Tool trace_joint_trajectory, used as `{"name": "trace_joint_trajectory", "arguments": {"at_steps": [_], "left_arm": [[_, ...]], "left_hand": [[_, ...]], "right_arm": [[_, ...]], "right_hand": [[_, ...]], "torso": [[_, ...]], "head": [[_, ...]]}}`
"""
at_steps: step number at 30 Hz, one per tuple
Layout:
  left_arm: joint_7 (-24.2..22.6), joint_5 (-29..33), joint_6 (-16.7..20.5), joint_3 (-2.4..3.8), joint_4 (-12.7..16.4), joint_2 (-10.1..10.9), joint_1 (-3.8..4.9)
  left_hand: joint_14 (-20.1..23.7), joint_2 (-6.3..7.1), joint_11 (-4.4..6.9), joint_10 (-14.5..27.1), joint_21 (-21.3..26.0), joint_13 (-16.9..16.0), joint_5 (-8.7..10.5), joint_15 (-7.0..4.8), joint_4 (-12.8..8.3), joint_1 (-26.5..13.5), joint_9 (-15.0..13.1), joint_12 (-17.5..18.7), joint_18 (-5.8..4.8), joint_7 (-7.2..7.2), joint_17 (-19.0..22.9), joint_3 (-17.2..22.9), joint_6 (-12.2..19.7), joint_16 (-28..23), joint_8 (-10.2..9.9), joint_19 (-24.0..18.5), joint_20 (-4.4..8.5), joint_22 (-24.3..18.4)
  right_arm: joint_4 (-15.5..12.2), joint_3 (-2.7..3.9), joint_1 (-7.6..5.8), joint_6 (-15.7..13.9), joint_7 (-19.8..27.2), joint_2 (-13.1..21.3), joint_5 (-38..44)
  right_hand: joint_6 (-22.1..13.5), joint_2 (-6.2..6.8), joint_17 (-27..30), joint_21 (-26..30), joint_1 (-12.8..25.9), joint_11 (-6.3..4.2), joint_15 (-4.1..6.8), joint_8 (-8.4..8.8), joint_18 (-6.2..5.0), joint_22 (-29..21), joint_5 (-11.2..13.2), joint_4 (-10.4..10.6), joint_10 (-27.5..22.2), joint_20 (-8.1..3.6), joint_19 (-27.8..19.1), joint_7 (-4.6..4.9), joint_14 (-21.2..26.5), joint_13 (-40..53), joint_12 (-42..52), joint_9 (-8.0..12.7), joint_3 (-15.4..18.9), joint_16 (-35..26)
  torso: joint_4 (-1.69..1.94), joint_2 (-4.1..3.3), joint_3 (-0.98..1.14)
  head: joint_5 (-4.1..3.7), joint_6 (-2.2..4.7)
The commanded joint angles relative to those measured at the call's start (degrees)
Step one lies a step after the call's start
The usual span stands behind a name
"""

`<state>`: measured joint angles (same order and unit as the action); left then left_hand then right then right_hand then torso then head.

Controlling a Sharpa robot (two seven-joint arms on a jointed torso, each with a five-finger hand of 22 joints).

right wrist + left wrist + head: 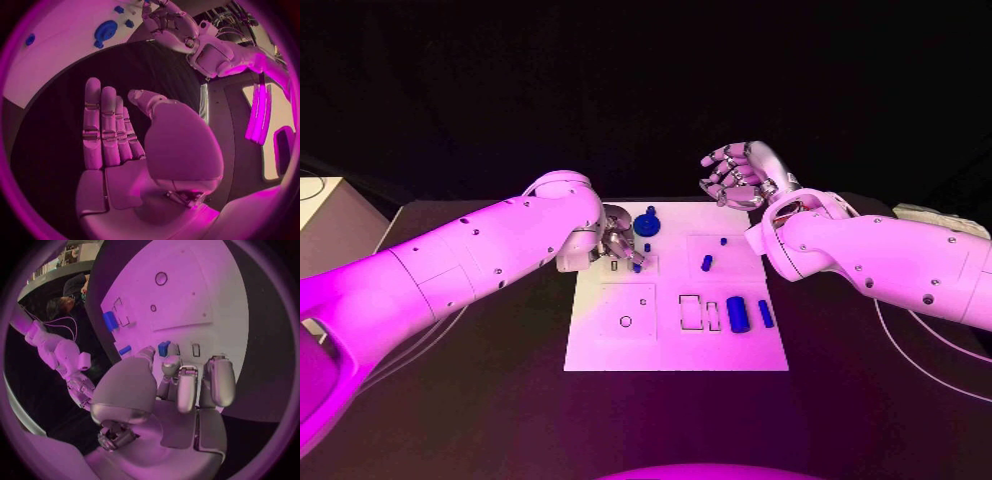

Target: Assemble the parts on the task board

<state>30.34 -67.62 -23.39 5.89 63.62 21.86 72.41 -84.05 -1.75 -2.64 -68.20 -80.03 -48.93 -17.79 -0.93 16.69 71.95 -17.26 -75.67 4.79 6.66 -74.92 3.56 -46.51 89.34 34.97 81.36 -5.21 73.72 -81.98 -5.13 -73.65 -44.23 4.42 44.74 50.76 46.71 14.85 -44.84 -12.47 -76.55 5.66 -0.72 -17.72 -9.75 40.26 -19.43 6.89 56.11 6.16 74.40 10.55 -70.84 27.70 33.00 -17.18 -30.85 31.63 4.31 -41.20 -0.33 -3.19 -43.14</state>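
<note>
The white task board lies mid-table. My left hand is low over its far left part, fingers curled down, thumb and a finger apart above a small blue part. Just beyond that hand stands a round blue part. A thick blue cylinder and a thinner blue peg lie at the board's near right, and two small blue pieces lie mid-board. My right hand is raised above the board's far right corner, fingers partly curled and holding nothing.
Outlined slots and a small hole mark the near half of the board. A pale box stands at the table's far left, and another pale object lies at the far right. Black table surrounds the board.
</note>
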Motion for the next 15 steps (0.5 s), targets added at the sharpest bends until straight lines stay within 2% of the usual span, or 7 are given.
{"name": "trace_joint_trajectory", "arguments": {"at_steps": [1, 10, 15], "left_arm": [[-0.3, 0.9, 0.0, -0.01, 0.1, -0.2, 0.04], [-0.4, 1.8, 0.2, -0.02, -0.1, -0.2, 0.03], [-0.4, 1.9, -0.1, -0.03, -0.3, -0.3, 0.03]], "left_hand": [[-5.2, 0.32, 0.46, -0.2, 0.3, -0.2, -0.16, -0.49, 0.0, 0.7, -0.3, 0.4, -0.85, -0.1, -13.0, 0.8, -0.6, -0.2, 0.5, -0.1, 0.53, 0.0], [-5.2, 1.21, 0.68, -0.3, 0.3, -0.4, -0.12, -0.71, 0.0, 1.2, -1.2, 0.6, -0.85, -0.32, -13.0, 3.3, -0.5, -0.2, 1.0, -0.1, 0.75, -0.1], [-5.3, 2.15, 0.8, -0.4, 0.3, -0.7, -0.12, -0.84, -0.1, 1.8, -1.9, 0.7, -0.87, -0.43, -13.1, 6.1, -0.3, -0.2, 1.4, -0.1, 0.88, 0.0]], "right_arm": [[0.0, 0.03, -0.04, 0.6, -0.1, -0.1, 0.3], [0.1, 0.03, -0.03, 0.7, -0.2, -0.2, 0.3], [0.1, 0.03, -0.03, 0.8, -0.3, -0.2, 0.4]], "right_hand": [[-0.2, 0.05, -0.1, 0.4, -0.4, 0.04, -0.18, -0.12, -0.59, 0.0, -0.4, 0.0, 0.4, -0.03, 0.6, 0.1, -0.3, -0.1, -0.2, 0.1, 0.4, -0.2], [-0.2, 0.02, -0.1, 0.4, -0.4, 0.04, -0.17, -0.15, -0.59, -0.1, -0.6, 0.0, 0.4, -0.04, 0.6, 0.1, -0.4, -0.1, -0.2, 0.1, 0.5, -0.3], [-0.2, 0.02, -0.1, 0.4, -0.4, 0.04, -0.17, -0.15, -0.59, -0.1, -0.6, 0.0, 0.4, -0.04, 0.6, 0.1, -0.4, -0.1, -0.2, 0.1, 0.5, -0.3]], "torso": [[0.04, 0.01, 0.04], [0.02, 0.01, 0.03], [0.02, 0.02, 0.03]], "head": [[-0.06, -0.07], [0.0, -0.12], [-0.01, -0.19]]}}
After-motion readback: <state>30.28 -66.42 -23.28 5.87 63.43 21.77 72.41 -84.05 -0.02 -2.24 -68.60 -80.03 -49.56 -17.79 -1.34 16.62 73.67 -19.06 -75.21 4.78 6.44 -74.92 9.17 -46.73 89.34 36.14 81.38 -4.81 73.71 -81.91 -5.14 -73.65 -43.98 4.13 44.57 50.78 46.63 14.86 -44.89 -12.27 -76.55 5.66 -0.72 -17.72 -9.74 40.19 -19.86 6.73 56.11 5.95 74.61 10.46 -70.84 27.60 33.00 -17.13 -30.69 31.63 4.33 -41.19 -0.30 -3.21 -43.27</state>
